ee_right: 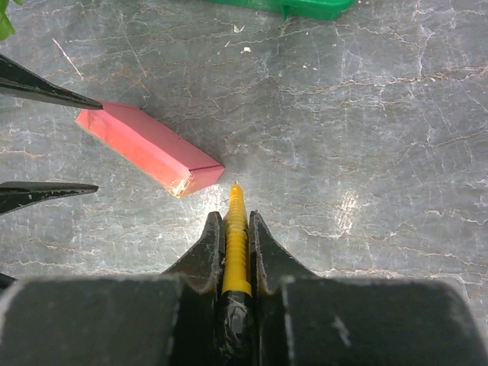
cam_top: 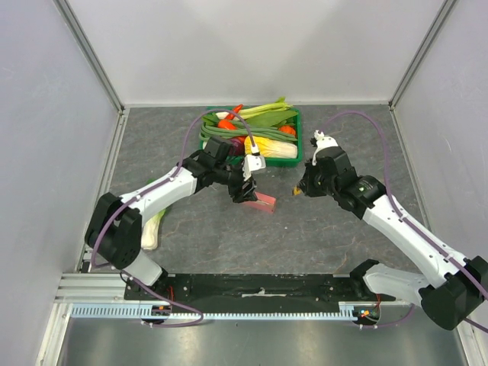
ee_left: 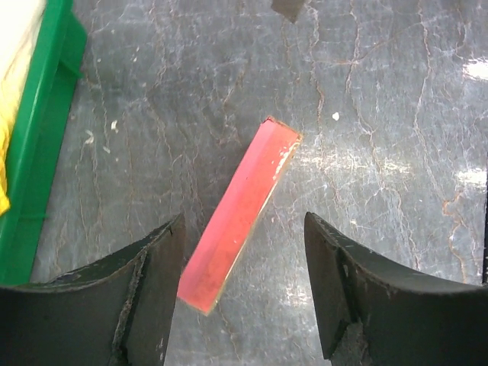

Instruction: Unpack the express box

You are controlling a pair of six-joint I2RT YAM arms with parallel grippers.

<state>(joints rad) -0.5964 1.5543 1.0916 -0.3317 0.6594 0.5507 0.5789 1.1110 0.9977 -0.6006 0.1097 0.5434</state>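
The express box (cam_top: 263,203) is a thin pink carton lying on the grey table (cam_top: 320,244), one scuffed end toward my right arm. My left gripper (cam_top: 245,191) hangs over it, open. In the left wrist view the box (ee_left: 242,213) runs slantwise between the spread fingers (ee_left: 152,290), close to the left one and well apart from the right one. My right gripper (ee_right: 235,216) is shut on a yellow ribbed tool (ee_right: 236,244). The tool's tip points at the box's (ee_right: 149,146) near end, a short gap away.
A green crate (cam_top: 299,145) full of vegetables stands behind the box, and its wall (ee_left: 38,152) shows at the left of the left wrist view. A pale leek (cam_top: 151,232) lies beside the left arm. White walls enclose the table.
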